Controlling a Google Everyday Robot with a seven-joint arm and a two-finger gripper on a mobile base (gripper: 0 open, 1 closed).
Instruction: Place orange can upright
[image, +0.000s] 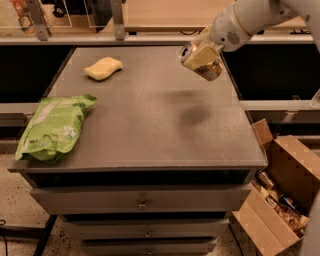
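Tool (201, 55) is up in the air over the right rear part of the bench (150, 130), closed around the orange can (210, 70). Single camera view, so all of this comes from that one.

- Can is clear of the bench surface and not touching anything but my tool.
- Can is tilted, not upright. Silver-rimmed end points left and slightly up, the other end points down and right.
- The grip looks to be across the can's mid body. I can't make out the exact finger contact, since the pale tool housing covers that part.
- My arm (240, 22) comes in from the upper right corner, with the wrist just above the can.
- A soft dark shadow (192, 112) sits on the bench below and a bit forward of the can.

Other things on the bench:
- Yellow sponge (103, 68) lies flat at the left rear, well apart from the can.
- Green bag (52, 127) lies flat at the left front, with its near end reaching the front left edge.

Below the top are drawer fronts (142, 200) with small knobs. On the floor to the right of the bench is an open cardboard box (285, 170) with a few cans lying inside.
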